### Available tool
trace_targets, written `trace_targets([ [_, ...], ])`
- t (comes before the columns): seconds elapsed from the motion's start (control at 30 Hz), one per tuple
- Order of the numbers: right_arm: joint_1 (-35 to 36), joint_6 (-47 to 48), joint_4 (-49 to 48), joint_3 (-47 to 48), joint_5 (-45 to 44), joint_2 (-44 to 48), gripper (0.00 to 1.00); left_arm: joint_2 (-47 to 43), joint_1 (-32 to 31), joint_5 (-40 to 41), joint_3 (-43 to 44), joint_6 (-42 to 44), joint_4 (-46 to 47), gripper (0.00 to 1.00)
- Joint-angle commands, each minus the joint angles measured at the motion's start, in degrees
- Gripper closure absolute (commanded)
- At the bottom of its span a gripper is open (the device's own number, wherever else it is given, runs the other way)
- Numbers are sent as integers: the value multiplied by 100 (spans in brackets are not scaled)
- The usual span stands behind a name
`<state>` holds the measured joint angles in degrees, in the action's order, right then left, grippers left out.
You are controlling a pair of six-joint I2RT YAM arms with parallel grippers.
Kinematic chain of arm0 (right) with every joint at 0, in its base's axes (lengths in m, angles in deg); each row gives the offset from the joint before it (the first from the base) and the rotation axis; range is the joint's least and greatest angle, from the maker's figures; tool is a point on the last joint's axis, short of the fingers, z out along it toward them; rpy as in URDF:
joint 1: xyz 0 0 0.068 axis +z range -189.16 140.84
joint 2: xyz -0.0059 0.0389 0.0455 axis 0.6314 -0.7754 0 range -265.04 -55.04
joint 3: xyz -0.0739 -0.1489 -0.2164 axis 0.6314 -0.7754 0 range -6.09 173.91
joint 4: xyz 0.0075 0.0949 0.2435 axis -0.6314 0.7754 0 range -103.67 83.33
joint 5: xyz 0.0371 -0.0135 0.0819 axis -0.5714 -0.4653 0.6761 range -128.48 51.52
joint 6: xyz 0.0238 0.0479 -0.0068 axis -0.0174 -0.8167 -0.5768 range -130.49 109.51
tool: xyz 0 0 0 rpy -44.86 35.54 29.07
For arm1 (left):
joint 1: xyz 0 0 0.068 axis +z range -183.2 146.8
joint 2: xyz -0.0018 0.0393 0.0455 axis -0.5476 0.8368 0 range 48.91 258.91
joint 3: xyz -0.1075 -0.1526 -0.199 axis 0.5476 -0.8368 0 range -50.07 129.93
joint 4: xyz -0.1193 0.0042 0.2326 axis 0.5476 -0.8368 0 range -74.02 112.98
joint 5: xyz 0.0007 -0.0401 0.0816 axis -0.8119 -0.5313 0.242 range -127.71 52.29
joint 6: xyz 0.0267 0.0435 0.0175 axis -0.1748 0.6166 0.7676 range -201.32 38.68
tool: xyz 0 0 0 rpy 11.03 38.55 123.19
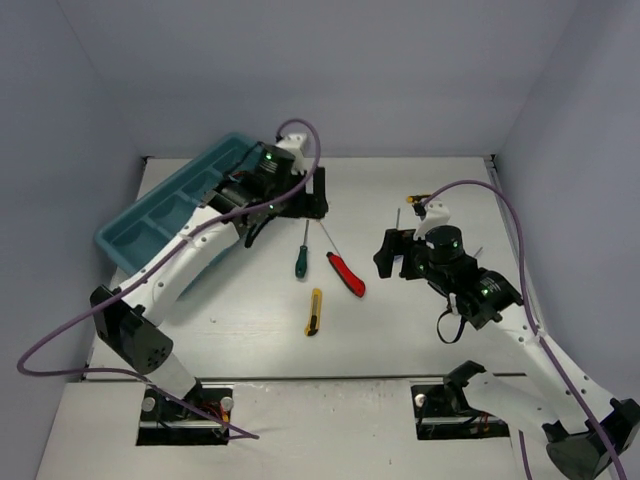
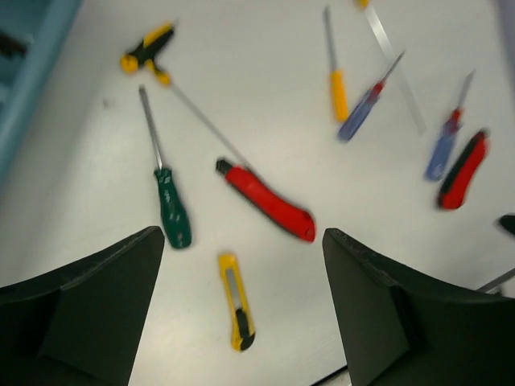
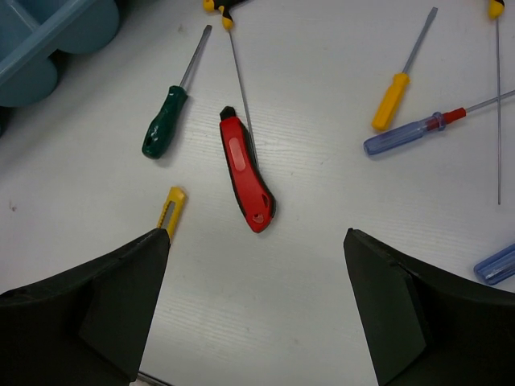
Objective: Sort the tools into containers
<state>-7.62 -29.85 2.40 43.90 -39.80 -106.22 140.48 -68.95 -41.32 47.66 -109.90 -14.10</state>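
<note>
1. A teal tray (image 1: 125,240) lies angled at the tabletop's (image 1: 400,340) left.
2. The left arm (image 1: 200,240) reaches across its near side.
3. A green screwdriver (image 1: 300,258), red knife (image 1: 346,273) and yellow knife (image 1: 314,311) lie mid-tabletop, apart.
4. The right arm (image 1: 470,285) hovers to their right.

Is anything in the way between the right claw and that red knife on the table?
Nothing visible is. The right claw is open and points at the red utility knife, with a clear gap between them. The thin shaft of a T-handle driver lies right alongside the knife's far half, so it might get nudged.
</note>
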Motion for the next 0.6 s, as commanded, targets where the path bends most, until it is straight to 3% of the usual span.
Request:
trace_targets([
  [0.0,-34,56,-72,154,-68,44,13,157,-230,1233,-443,170,-617,23],
  [0.2,-42,20,-29,-50,64,222,13,741,-398,1567,-568,-54,-738,26],
  [0.57,-60,198,267,39,83,510,13,2467,-352,1646,295,-163,-929,32],
])
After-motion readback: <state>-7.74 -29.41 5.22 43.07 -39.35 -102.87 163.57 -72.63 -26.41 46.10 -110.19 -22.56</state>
